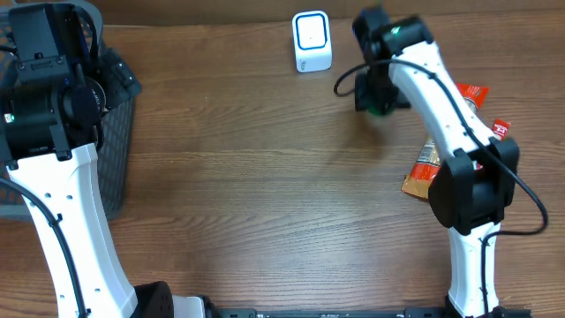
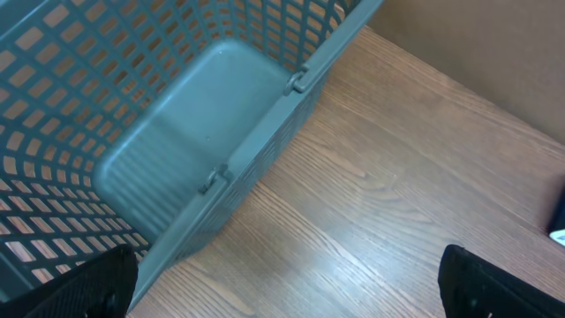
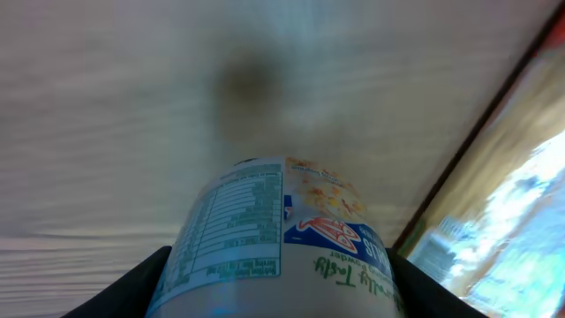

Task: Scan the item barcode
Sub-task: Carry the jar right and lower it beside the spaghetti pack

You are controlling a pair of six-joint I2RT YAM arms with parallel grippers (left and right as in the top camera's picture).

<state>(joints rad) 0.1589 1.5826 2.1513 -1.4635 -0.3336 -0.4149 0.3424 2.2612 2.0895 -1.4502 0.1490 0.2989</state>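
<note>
Our right pincer is clenching around a jar, with one finger on each side of it. We are holding the jar up in the air over the worktop, and its dark shadow is falling on the wood under it. The jar is hanging near the scanner and is not touching it. Our left pincer is standing wide apart and is gripping nothing.

We are working on a big brown wooden worktop. Our two white arms are reaching over it, one on each side. The left arm is hanging over a grey basket with holes in its walls. The basket is sitting at the left edge of the worktop. From the left wrist we are looking down into it at its smooth floor.

The scanner is a small white box with a blue ring on its face, sitting near the far edge. Some snack bags are lying under the right arm: a brown bag and red bags. The arm is hiding part of them.

The jar is wearing a white and blue label with tiny food facts, a red mark and green writing. From above, the pincer is covering nearly all of it.
</note>
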